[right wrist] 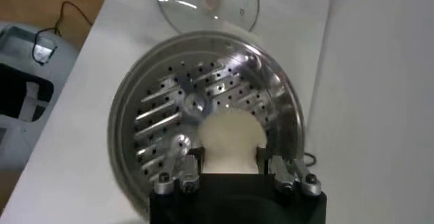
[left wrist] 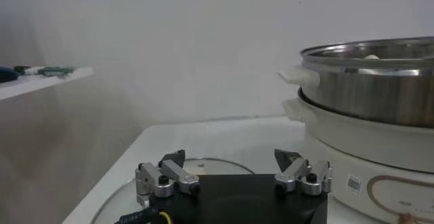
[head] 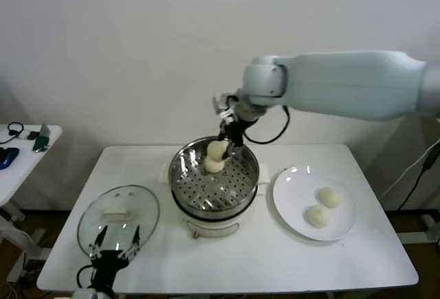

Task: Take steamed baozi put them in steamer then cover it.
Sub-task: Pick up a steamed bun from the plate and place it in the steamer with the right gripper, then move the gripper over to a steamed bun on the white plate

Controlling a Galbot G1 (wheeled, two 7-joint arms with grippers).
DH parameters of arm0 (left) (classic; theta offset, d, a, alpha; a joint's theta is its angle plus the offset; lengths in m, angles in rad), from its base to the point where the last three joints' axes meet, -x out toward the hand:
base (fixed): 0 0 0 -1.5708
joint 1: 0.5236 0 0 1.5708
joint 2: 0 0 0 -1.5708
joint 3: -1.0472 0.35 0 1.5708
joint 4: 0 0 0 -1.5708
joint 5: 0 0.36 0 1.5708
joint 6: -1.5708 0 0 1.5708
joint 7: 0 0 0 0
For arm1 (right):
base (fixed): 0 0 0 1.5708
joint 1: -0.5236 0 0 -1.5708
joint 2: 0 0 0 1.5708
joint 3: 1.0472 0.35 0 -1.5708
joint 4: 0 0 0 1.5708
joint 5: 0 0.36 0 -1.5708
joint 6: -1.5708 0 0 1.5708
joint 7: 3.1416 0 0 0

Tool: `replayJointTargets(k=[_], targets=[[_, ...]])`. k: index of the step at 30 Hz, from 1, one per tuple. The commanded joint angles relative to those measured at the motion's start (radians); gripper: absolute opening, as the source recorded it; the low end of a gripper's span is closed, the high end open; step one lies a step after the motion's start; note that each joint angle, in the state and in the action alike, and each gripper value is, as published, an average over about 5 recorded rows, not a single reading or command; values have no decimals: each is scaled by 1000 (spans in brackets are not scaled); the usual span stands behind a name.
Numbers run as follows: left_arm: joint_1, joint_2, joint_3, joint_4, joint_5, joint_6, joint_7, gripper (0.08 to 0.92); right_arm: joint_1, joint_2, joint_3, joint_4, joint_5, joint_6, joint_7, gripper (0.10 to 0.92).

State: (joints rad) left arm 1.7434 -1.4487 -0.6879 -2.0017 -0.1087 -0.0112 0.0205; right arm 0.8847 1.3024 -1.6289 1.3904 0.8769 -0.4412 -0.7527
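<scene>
My right gripper (head: 221, 149) pinches a baozi (head: 217, 150) above another bun (head: 214, 165) at the steamer's (head: 244, 190) twelve o'clock; letting go here risks stacking or rolling. Two buns wait on the plate (head: 289, 206) at three o'clock. My left gripper (left wrist: 234, 171), spread, idles over the cover (left wrist: 203, 165). The right wrist view shows the held bun (right wrist: 229, 137) over the perforated floor (right wrist: 176, 103).

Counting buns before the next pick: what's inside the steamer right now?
The steamer holds one baozi at its back edge. The right hand holds a second baozi above it. The perforated floor underneath is visible.
</scene>
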Motion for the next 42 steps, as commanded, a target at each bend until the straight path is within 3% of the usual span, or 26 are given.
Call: replayJointTargets(k=[1, 8, 18, 24, 29, 32, 38, 42], targets=[[-2, 3, -2, 4, -1, -1, 0, 823, -199, 218, 14, -198, -34, -47, 79, 535], [-1, 8, -4, 8, -2, -3, 0, 823, -273, 250, 5, -274, -60, -44, 80, 535], [-1, 3, 1, 4, 3, 1, 2, 823, -288, 241, 21, -261, -66, -56, 94, 547], [4, 3, 0, -6, 9, 3, 4, 823, -171, 167, 7, -174, -54, -34, 64, 631], [7, 2, 3, -13, 17, 2, 5, 823, -8, 29, -51, -68, -52, 46, -43, 769], [6, 2, 8, -15, 20, 2, 5, 823, 97, -98, -96, 4, -38, 106, -124, 813], [-3, 1, 15, -14, 22, 4, 5, 823, 260, -389, -215, 151, -46, 178, -235, 822], [-11, 1, 19, -12, 22, 7, 5, 823, 286, -562, -328, 223, -178, 199, -236, 823]])
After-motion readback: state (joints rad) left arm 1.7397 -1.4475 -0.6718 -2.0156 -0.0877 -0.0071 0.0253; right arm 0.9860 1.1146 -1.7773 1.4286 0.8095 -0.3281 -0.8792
